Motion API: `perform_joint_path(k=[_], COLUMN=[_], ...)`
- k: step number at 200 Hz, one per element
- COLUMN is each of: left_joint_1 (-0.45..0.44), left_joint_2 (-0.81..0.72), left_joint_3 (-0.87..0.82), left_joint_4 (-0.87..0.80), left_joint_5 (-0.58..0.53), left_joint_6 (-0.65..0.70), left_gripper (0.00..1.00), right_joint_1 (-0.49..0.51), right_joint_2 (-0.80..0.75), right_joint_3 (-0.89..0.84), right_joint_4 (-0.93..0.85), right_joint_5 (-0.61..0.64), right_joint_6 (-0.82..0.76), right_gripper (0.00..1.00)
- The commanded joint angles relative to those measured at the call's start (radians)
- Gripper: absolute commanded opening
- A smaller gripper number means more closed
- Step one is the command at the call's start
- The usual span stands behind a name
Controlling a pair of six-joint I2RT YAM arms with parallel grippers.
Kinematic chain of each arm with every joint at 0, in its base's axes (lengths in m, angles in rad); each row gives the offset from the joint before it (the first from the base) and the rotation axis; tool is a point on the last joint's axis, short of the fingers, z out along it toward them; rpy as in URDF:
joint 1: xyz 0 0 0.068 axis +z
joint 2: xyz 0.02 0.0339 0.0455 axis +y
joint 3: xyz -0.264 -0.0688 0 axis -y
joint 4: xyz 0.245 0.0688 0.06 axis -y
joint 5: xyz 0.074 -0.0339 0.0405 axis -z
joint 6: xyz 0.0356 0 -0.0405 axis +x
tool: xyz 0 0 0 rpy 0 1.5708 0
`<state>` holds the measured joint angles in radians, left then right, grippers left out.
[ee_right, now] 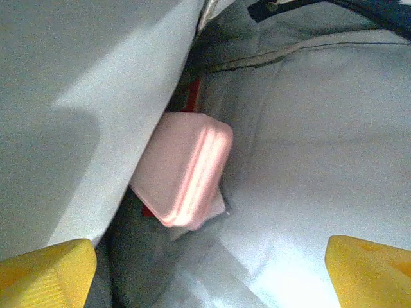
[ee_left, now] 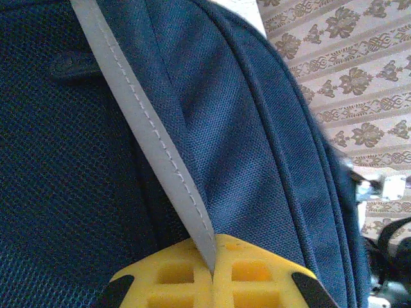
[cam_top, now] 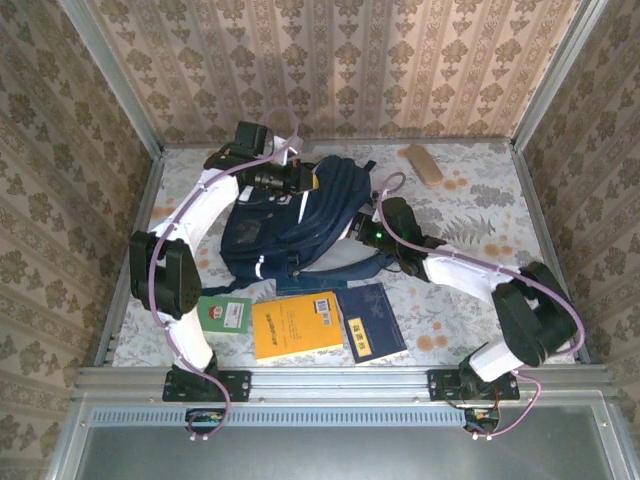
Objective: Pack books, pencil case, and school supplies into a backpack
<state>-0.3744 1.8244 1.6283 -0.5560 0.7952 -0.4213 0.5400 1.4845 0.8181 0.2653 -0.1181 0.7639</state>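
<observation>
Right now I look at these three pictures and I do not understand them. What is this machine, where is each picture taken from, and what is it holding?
These are two robot arms fixed at the near edge of a table. The overhead picture looks down from above and behind them. The other two come from small cameras on the wrists, so the yellow fingers show at the bottom.

In the middle lies a navy backpack. The left gripper is shut on a grey strap of the backpack. The right gripper is open inside the bag, and a pale pink thing lies in there, not held.

Near the arms lie an orange-yellow book, a navy book and a small green-and-white book. A tan oblong thing lies at the far side.
</observation>
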Motion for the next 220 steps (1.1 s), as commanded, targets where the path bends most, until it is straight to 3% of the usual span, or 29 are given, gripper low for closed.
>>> perform_joint_path(k=[1,40,64,83,148,166,220], left_joint_1=[0.011,0.011,0.018,0.024,0.038,0.036,0.025], left_joint_2=[-0.005,0.016,0.035,0.053,0.083,0.085,0.133], left_joint_3=[-0.024,-0.086,-0.125,-0.157,-0.213,-0.222,-0.222], left_joint_4=[0.058,0.131,0.182,0.237,0.353,0.376,0.402], left_joint_5=[-0.074,-0.085,-0.088,-0.067,-0.008,0.005,0.028], left_joint_6=[-0.005,-0.049,-0.089,-0.136,-0.248,-0.271,-0.305], left_gripper=[0.0,0.0,0.0,0.0,0.0,0.0,0.0], right_joint_1=[-0.008,-0.117,-0.206,-0.223,-0.352,-0.373,-0.457], right_joint_2=[-0.133,-0.222,-0.161,-0.101,0.328,0.442,0.683], right_joint_3=[-0.015,-0.019,0.086,0.185,0.612,0.735,1.002], right_joint_4=[-0.089,-0.242,-0.41,-0.514,-0.729,-0.796,-0.939], right_joint_5=[0.026,0.112,0.126,0.226,0.372,0.433,0.373], right_joint_6=[-0.098,-0.124,-0.13,-0.207,-0.398,-0.431,-0.496], right_gripper=[0.93,0.89,0.83,0.85,1.0,1.0,1.0])
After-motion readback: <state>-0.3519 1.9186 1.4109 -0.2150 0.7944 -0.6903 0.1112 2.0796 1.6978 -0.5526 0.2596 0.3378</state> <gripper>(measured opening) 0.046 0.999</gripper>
